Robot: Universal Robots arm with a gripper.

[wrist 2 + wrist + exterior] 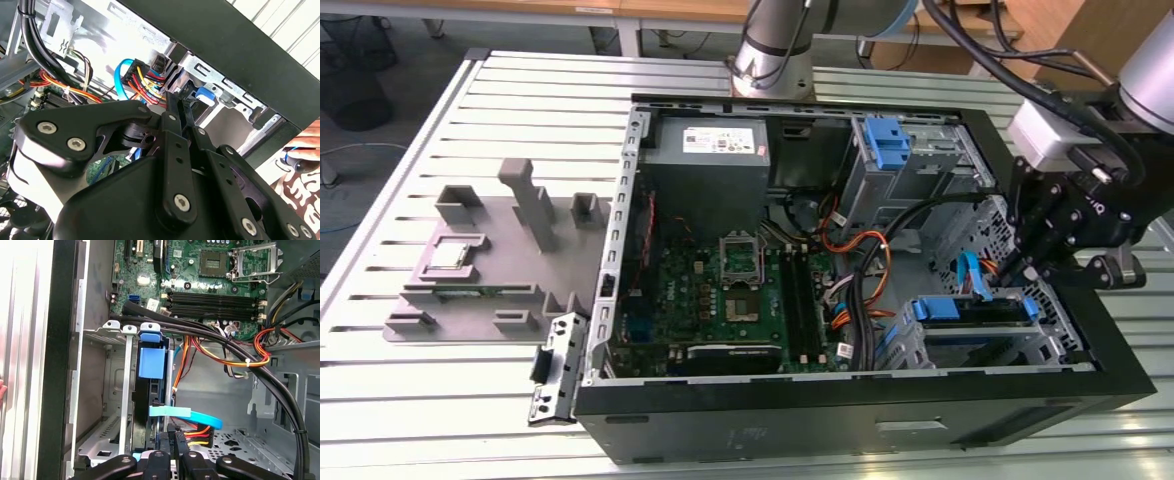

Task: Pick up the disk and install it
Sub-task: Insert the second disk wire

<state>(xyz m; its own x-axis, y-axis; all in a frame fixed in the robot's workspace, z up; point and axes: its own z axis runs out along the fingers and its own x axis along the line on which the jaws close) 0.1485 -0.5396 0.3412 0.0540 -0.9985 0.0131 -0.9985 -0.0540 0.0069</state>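
Observation:
The disk (967, 310) sits in the lower drive bay at the exterior view's right corner of the open computer case (854, 400), its bright blue carrier facing up. In the first wrist view the disk (151, 362) stands edge-on between the bay's metal rails. My gripper (1031, 278) hangs just above that bay. In both wrist views its black fingers (173, 107) lie close together, shut, with the tips right at the carrier's blue end (204, 95). Whether the tips (176, 442) touch the carrier is hidden.
A grey power supply (707, 140) and an upright blue bracket (887, 140) fill the case's far side. The motherboard (734, 290), black cable bundles (210, 330) and a blue flat cable (192, 416) crowd the bay. A grey fixture (480, 260) lies outside the case. A person's hand (302, 150) is nearby.

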